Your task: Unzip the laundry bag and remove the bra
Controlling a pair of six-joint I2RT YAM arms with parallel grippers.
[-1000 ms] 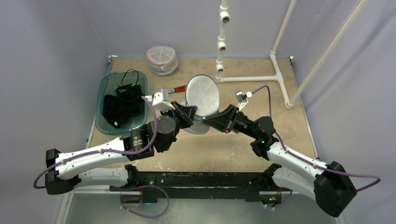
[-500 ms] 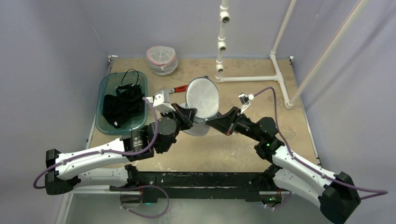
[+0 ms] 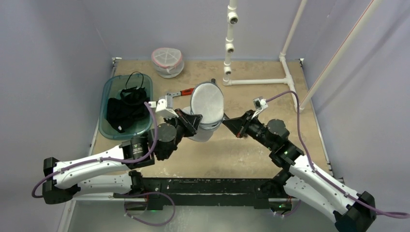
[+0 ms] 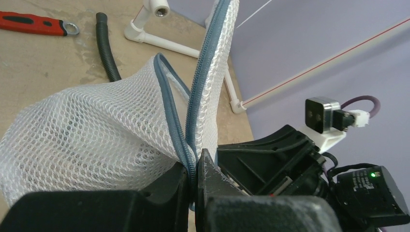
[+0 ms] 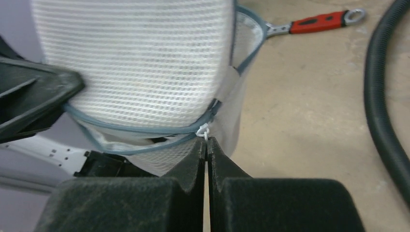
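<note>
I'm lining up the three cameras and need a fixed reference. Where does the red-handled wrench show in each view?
Top view: the wrench lies mid-table, just left of the mesh bag.
Left wrist view: the wrench is in the top left corner, beyond the mesh bag.
Right wrist view: the wrench is at the top right, just right of the mesh bag.
Shared landmark: the mesh bag, near the wrench in all three.

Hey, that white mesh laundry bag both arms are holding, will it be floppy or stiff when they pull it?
Probably both. The white mesh laundry bag shows a rounded oval face, so its panels likely have some stiffness. By the left fingers the mesh creases along the grey-blue zipper, so that seam should give. It seems light: narrow pinches steady it.
</note>
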